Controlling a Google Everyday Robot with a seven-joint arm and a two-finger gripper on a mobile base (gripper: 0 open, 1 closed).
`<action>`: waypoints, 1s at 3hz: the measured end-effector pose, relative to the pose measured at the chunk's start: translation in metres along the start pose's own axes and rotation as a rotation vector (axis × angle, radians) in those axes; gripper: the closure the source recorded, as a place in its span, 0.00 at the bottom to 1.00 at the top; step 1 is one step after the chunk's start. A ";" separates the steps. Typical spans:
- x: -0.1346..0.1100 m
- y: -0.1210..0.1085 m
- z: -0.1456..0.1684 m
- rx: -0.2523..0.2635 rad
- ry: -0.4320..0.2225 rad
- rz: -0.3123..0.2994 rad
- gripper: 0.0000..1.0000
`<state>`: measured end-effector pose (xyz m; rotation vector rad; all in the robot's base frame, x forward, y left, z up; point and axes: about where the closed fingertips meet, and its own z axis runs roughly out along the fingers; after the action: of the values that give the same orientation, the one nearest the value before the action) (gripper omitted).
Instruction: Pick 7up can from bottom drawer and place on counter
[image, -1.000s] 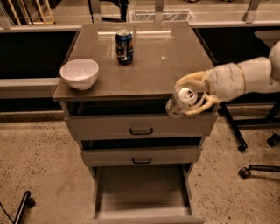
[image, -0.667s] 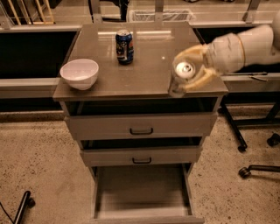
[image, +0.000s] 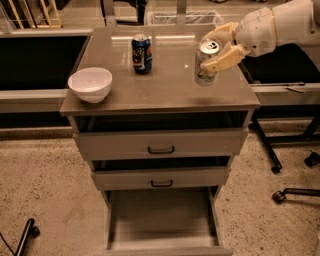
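The 7up can (image: 205, 65), silvery-grey with a shiny top, is held upright in my gripper (image: 219, 49) above the right side of the counter (image: 165, 82). The cream-coloured fingers (image: 225, 59) are shut around the can's upper part, and the arm reaches in from the upper right. The can hangs a little above the counter, with a faint shadow beneath it. The bottom drawer (image: 162, 220) is pulled open at the bottom of the cabinet and its grey interior holds nothing.
A dark blue can (image: 142, 53) stands at the counter's back middle. A white bowl (image: 90, 84) sits at its left front corner. The two upper drawers (image: 161, 145) with black handles stand slightly open. Chair wheels (image: 280, 196) are on the floor at right.
My gripper has carried the 7up can up and back, from in front of the counter's right front edge to above the counter's right side.
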<state>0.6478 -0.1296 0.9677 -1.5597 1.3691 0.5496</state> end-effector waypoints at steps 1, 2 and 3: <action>0.017 -0.025 0.031 0.017 -0.067 0.090 1.00; 0.017 -0.025 0.031 0.017 -0.067 0.090 1.00; 0.024 -0.023 0.040 0.018 -0.071 0.156 1.00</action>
<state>0.6853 -0.1092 0.9385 -1.4134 1.4452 0.6793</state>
